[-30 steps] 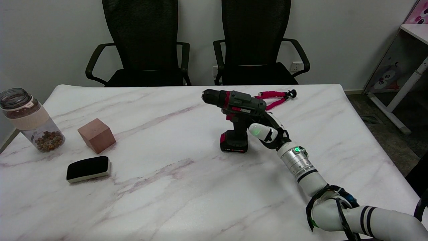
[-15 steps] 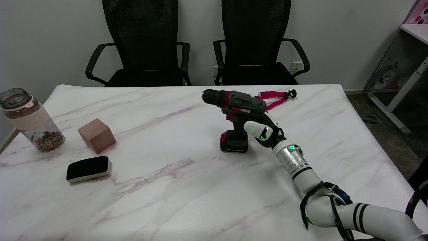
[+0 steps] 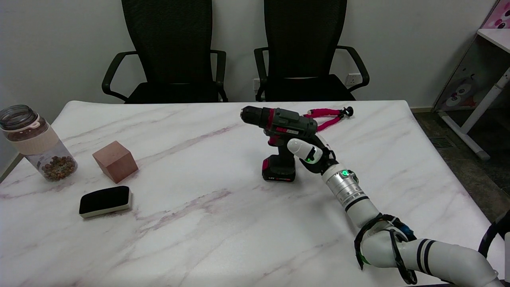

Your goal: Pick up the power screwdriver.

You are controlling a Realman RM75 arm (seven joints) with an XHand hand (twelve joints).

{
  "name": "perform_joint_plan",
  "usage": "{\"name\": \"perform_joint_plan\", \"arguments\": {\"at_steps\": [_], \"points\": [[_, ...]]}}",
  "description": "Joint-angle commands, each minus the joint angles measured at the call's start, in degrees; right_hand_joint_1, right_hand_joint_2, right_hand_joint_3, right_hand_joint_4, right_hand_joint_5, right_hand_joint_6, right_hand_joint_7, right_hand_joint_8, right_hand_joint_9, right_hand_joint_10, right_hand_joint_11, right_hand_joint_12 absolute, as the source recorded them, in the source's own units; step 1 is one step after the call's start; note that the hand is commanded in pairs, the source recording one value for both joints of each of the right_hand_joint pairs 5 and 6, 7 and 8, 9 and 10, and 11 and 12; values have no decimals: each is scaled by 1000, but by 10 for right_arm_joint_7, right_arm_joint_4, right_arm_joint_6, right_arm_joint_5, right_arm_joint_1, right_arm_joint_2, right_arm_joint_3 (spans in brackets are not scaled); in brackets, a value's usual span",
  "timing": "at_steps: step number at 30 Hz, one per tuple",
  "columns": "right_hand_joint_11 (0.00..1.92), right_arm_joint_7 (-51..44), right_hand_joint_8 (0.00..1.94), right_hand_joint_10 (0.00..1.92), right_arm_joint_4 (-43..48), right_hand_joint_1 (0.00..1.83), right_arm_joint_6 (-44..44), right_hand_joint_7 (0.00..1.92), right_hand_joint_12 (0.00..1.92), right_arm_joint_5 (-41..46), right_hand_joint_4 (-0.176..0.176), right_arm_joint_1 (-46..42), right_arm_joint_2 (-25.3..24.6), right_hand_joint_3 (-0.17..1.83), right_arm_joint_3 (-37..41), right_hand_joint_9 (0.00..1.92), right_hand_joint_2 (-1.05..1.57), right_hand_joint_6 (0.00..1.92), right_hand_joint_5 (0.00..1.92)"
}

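On the marble counter (image 3: 223, 223), the power screwdriver (image 3: 281, 137) stands upright on its battery, so its handle is easy to reach. My hand (image 3: 310, 153) is at the handle; it is open and does not grip yet.

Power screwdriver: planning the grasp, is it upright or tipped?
Upright: the power screwdriver stands on its battery base on the table, chuck pointing left.
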Motion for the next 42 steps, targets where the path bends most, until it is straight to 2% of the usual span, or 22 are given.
{"name": "perform_joint_plan", "arguments": {"at_steps": [1,6,10,27,42], "points": [[722,4,0,428,3,881,-2,0,722,3,-8,5,-3,551,0,428,-45,0,0],[939,4,0,505,6,879,-4,0,939,4,-8,5,-3,547,0,505,-14,0,0],[1019,5,0,530,6,879,-6,0,1019,4,-8,5,-3,559,0,530,-7,0,0],[1112,7,0,569,11,868,-10,0,1112,18,-9,3,-3,589,3,569,108,0,0],[1157,7,99,684,19,867,-11,99,1157,18,-6,6,-3,611,5,684,191,99,99]]}}
